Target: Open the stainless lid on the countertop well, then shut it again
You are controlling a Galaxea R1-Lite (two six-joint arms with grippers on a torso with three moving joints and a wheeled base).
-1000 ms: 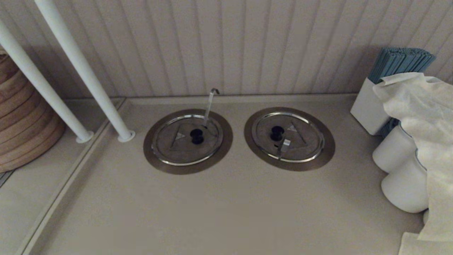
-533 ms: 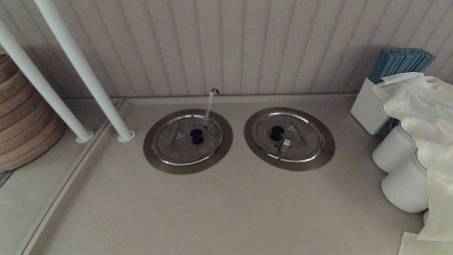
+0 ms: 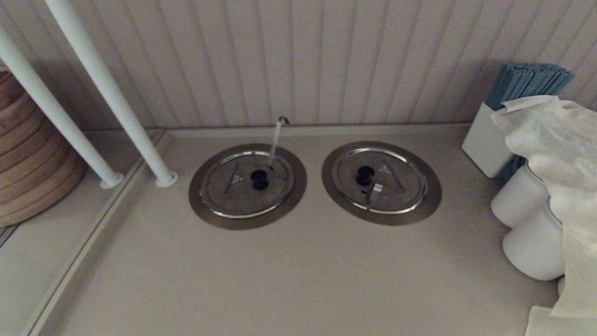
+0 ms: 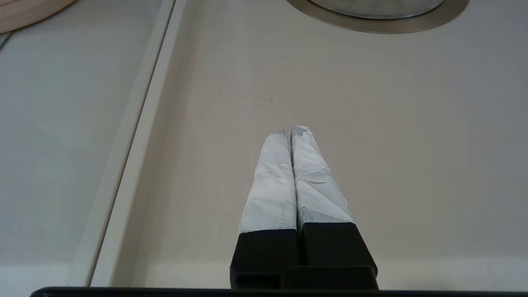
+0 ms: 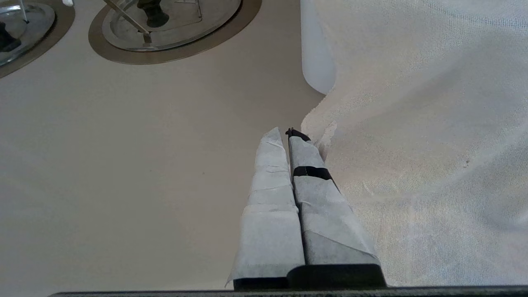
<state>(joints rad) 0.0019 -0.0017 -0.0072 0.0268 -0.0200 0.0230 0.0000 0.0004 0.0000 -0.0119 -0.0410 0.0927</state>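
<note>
The stainless lid (image 3: 233,191) lies flat and closed in the countertop well, whose brushed flange (image 3: 247,221) rings it at centre left. Its black knob (image 3: 259,179) sits in the middle and the thin hooked rod (image 3: 276,140) rises behind it. Neither gripper shows in the head view. My left gripper (image 4: 291,130) is shut and empty, low over the bare counter, well short of the flange (image 4: 383,27). My right gripper (image 5: 284,132) is shut and empty beside a white cloth; the lid (image 5: 24,20) shows far off in the right wrist view.
The twin lid (image 3: 396,186) with its short flat tab (image 3: 374,192) sits to the right. Two white posts (image 3: 135,140) stand at the left beside stacked wooden steamers (image 3: 28,163). White jars (image 3: 531,242), a draped cloth (image 5: 412,123) and a box of blue sticks (image 3: 522,84) crowd the right edge.
</note>
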